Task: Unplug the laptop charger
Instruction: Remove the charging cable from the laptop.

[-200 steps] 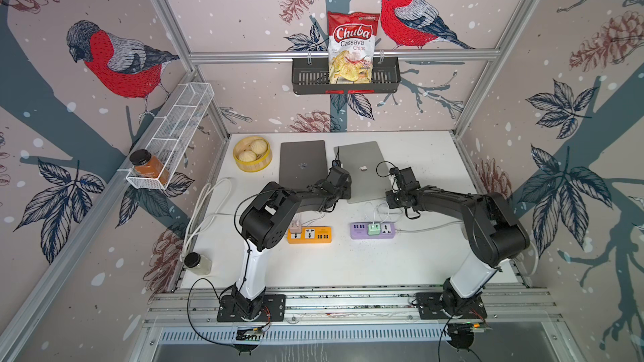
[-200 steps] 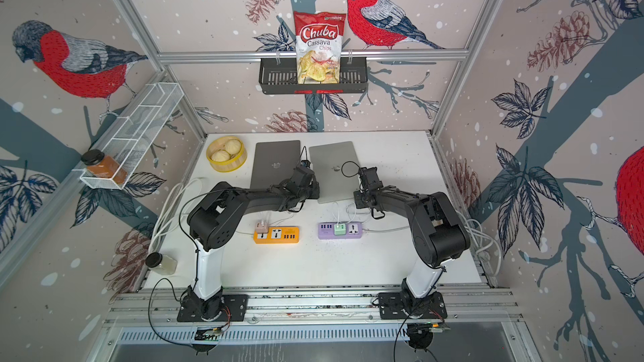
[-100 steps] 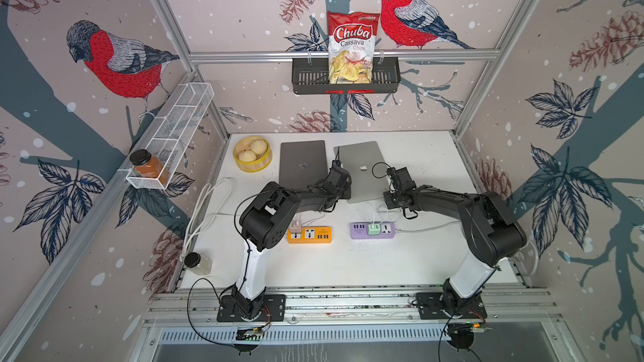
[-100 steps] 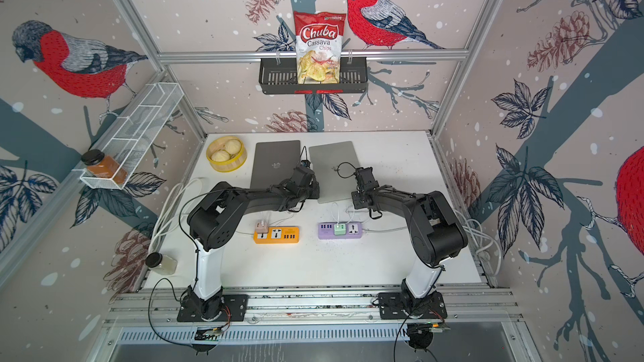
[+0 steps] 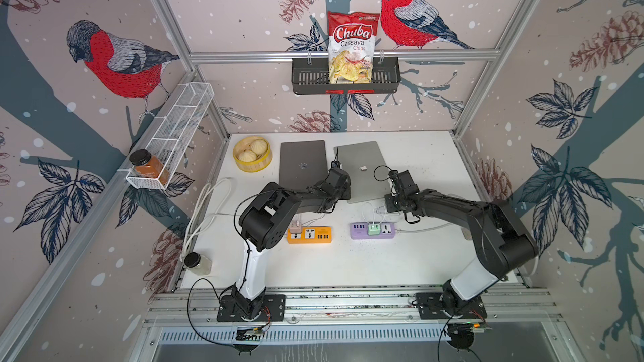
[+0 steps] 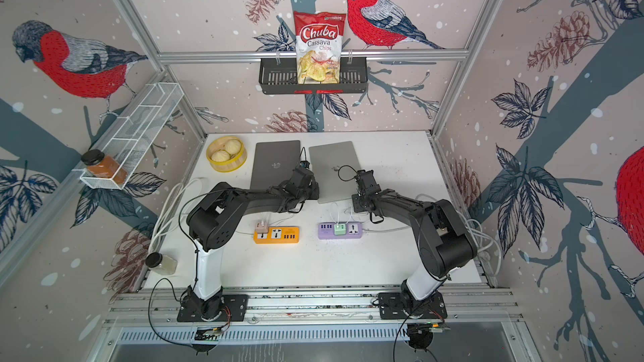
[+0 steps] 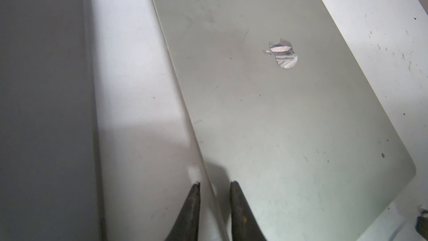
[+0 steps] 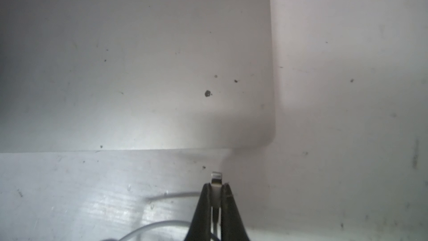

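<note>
The right end effector [image 8: 217, 185] is closed tight on a white charger connector with a short metal tip [image 8: 216, 178]. It pinches the connector's white body so that the metal tip pokes out past the fingertips. The connector is out of the laptop: a strip of bare white tabletop [image 8: 347, 89] lies between its tip and the edge of the closed silver laptop [image 8: 139, 66], close to a rounded corner. A thin white cable [image 8: 172, 194] lies on the tabletop just beside this end effector. In both top views the end effector sits by the silver laptop's near right corner.

The left end effector [image 7: 215, 184] is almost closed, with only a narrow gap between its dark fingertips, and it grips nothing. The fingertips straddle the silver laptop's left edge toward its near end. One is over the lid; the other is over the strip of tabletop between this laptop and a closed dark grey laptop [image 7: 41, 89] lying just to the left. Whether they touch the surface is unclear.

On the near side of the laptops lies a purple power strip [image 5: 359, 235] holding a green adapter [image 5: 374, 228]. To its left is an orange power strip [image 5: 319, 236] holding a pink adapter [image 5: 295, 228]. A round bamboo steamer of white buns [image 5: 254, 168] stands at the far left of the tabletop. A red bag of cassava chips [image 5: 350, 48] stands in a black basket [image 5: 306, 76] on the far wall.
</note>
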Available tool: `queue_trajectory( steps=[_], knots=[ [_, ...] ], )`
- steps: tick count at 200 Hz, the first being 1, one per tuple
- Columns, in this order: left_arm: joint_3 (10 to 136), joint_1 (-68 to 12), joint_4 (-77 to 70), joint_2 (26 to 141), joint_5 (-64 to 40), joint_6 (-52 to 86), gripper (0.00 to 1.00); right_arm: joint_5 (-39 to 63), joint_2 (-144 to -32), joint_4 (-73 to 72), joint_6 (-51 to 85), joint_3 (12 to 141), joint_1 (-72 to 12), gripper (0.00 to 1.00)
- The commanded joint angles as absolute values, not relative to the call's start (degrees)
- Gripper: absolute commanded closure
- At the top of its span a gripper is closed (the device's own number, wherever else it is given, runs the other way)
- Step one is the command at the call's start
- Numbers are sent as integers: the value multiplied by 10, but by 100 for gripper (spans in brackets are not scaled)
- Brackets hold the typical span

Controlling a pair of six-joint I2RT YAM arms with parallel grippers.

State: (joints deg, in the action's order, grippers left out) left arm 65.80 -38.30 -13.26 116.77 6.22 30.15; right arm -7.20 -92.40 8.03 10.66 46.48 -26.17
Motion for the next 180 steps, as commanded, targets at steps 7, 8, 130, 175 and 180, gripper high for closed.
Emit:
queue_trajectory(
  steps=[7,8,130,175,180],
  knots=[
    [650,-384,-89,1164,57,304,76,-107,-899,124,153,455,-242,100],
    [650,-384,-89,1164,57,304,76,-109,-899,126,155,455,-240,100],
    [633,-397,-119,1078,32,238,74,-133,-960,136,166,469,-86,100],
    [605,-409,-114,1017,37,234,74,-134,-946,124,157,459,-87,83],
    [600,-412,-114,1011,37,234,73,-133,-940,122,157,457,-88,79]
  ],
)
